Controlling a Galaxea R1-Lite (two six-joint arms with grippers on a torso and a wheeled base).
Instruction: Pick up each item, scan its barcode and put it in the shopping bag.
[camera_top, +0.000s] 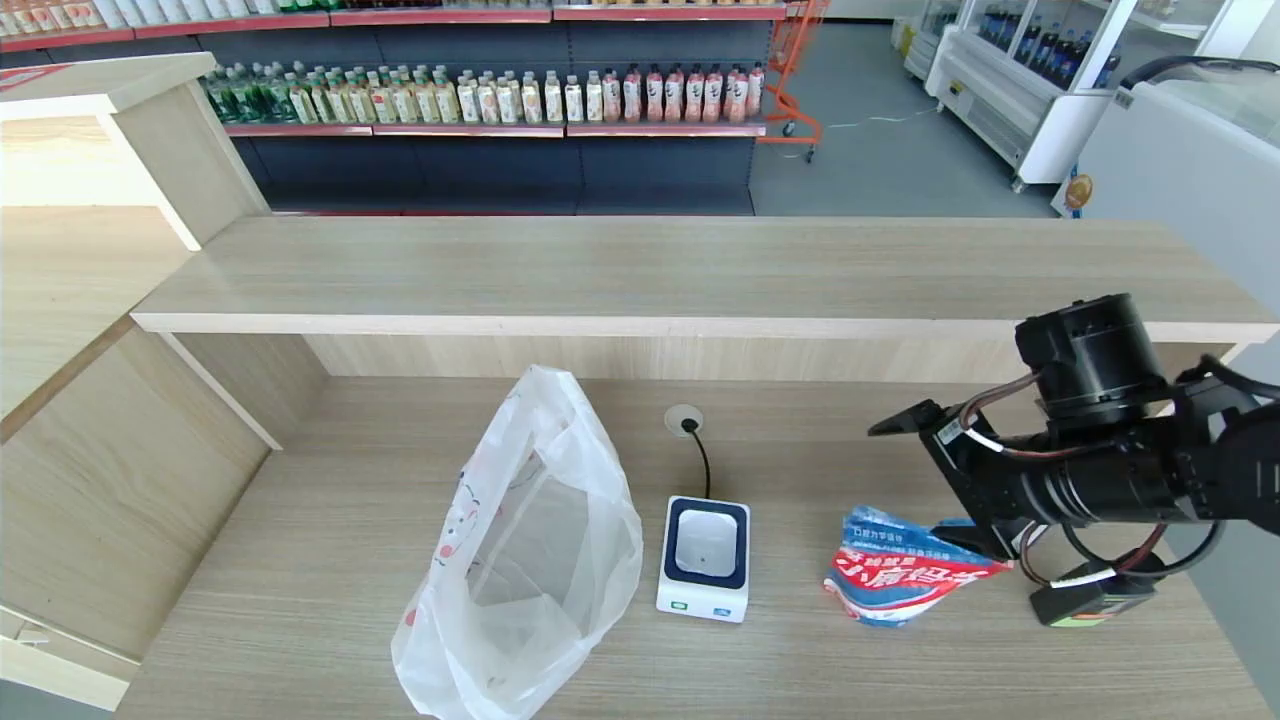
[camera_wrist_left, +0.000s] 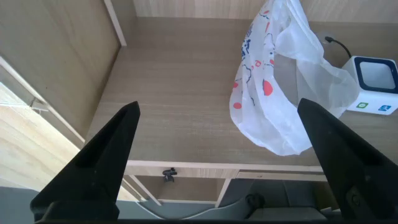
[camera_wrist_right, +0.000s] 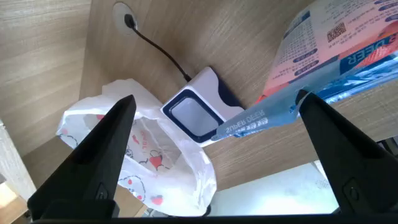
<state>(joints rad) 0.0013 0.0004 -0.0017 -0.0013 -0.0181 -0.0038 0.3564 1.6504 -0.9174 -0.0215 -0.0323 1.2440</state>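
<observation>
Snack packet (camera_top: 905, 580) (camera_wrist_right: 336, 43): on the counter (camera_top: 300, 600), tilted, just right of the scanner (camera_top: 705, 555) (camera_wrist_right: 193, 115); blue top edge by one finger of the right gripper (camera_top: 935, 490) (camera_wrist_right: 216, 102).
Right gripper: jaws spread wide, nothing grasped.
Scanner: flat, window up, between packet and shopping bag (camera_top: 520, 560) (camera_wrist_left: 273, 81) (camera_wrist_right: 143, 149).
Shopping bag: white plastic, standing, mouth open.
Left gripper (camera_wrist_left: 219, 107): released, wide apart, above the counter's near edge, left of the bag.

Tool (camera_wrist_right: 216, 98) hangs over the bench (camera_wrist_right: 56, 68), fingers spread wide. Blue-and-red packet (camera_wrist_right: 336, 43): sealed edge just beside one finger. White scanner (camera_wrist_right: 196, 115) sits mid-bench; its cable (camera_wrist_right: 158, 53) runs to a grommet (camera_wrist_right: 126, 18) near the rear edge. Shopping bag (camera_wrist_right: 155, 162) lies beside the scanner, reaching the front edge.
</observation>
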